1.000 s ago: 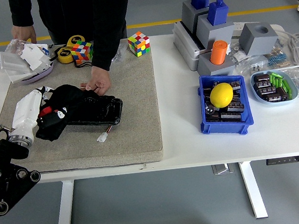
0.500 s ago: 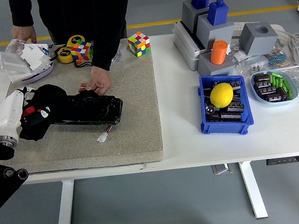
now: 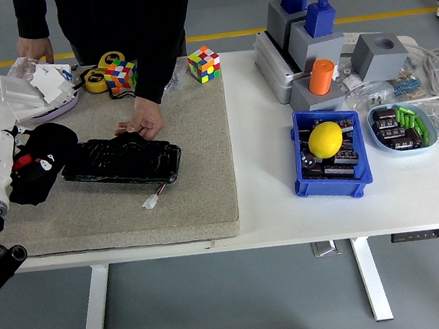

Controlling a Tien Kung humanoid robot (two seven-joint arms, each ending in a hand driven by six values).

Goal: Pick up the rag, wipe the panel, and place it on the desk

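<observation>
Nearest, at the left edge, the robot's left hand [image 3: 3, 160] (white shell, black arm below) is closed round the rag [image 3: 40, 160], a black cloth w/ red and white marks, bunched over the left end of the panel [image 3: 122, 160]. The panel, a glossy black slab, lies flat on the grey mat [image 3: 191, 191] covering the left half of the counter [image 3: 412, 207]; a small white connector [image 3: 152, 201] on a wire sits just near of its right end. Right arm not in view. Farther back, a person's hand [image 3: 143, 125] rests on the panel's far edge, apparently pinning it. Risks, as I judge them: the rag is bunched, so a pass may only smear one strip; if the person lets go, the panel could slide on the mat; the rag could snag the connector wire and drag it; a long stroke right could bump the person's hand.
</observation>
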